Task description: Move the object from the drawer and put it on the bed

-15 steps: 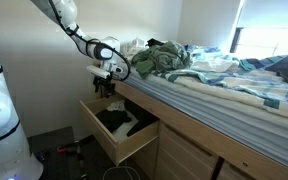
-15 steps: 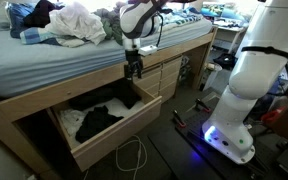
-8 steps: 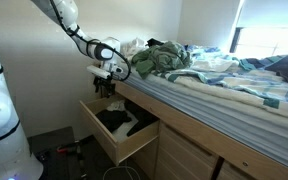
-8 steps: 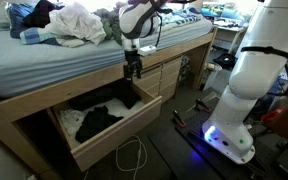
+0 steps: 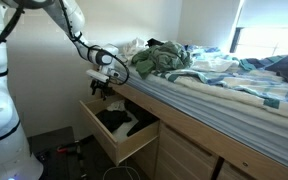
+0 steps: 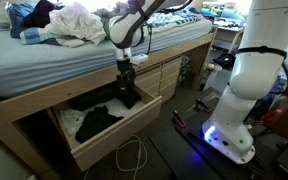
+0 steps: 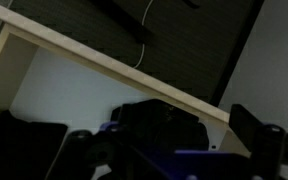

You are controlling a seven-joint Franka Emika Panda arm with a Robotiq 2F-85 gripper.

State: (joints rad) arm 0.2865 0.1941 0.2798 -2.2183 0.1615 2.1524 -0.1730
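Gripper (image 6: pixel 126 80) hangs over the open drawer (image 6: pixel 119 133), near its right end, just below the bed (image 6: pixel 24 60) edge. The jaws are spread wide with nothing between them. The object (image 6: pixel 102 119), a black garment, lies crumpled in the middle of the drawer, untouched. A white cloth (image 6: pixel 70 122) sits beside it to the left.

In an exterior view the gripper (image 5: pixel 103 88) is above the garment (image 5: pixel 117 120), apart from it. The wrist view shows the drawer rim (image 7: pixel 104 65) and the pale inside. The dark shapes lower down are too blurred to sort.

Step in hand, as I judge it: descend for the grasp. Go straight down between the bed rail and the drawer front and aim at a raised fold of the black cloth, not the flat edge. Keep clear of the white cloth so it isn't dragged along. Close only once the fingertips are sunk into the fabric, and pinch enough layers, since soft cloth slips. Then lift high enough to clear the bed frame before swinging over the bedding, away from the clothes pile (image 5: pixel 159 58).
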